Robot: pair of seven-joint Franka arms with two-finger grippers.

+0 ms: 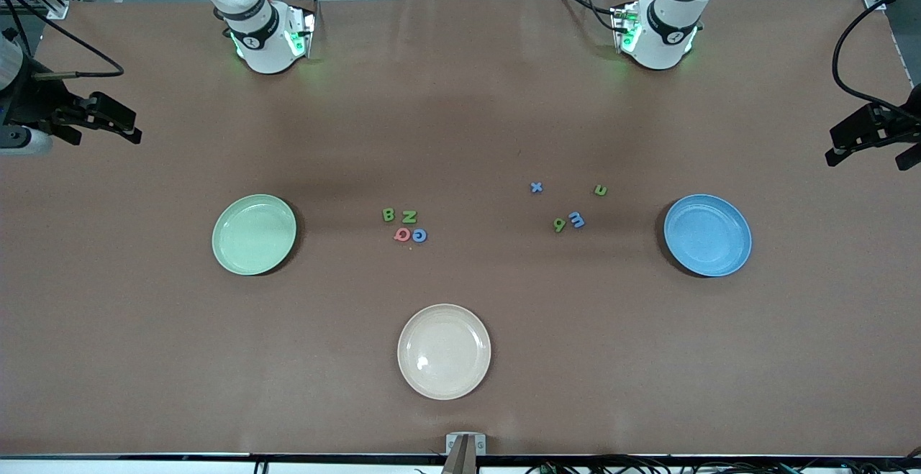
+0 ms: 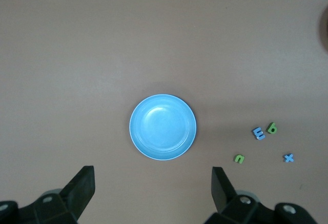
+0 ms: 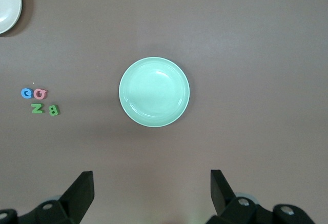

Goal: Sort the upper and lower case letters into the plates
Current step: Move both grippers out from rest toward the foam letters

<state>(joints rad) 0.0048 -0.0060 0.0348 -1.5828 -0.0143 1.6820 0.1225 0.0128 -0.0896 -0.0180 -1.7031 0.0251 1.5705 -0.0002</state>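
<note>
Brown table (image 1: pixel 460 114), 3 plates, 8 letters mid-frame. Left gripper (image 2: pixel 152 190) and right gripper (image 3: pixel 151 190) wait high at frame edges, jaws spread, empty.

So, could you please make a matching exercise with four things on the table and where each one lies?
Things:
1. green plate
2. blue plate
3. cream plate
4. blue x

Places:
A. nearest to the front camera, in the middle of the table
B. toward the left arm's end, empty
C. among the small letters, farther from the front camera than the blue m
D. toward the right arm's end, empty

Pairs: 1-D, 2-B, 3-A, 4-C
</note>
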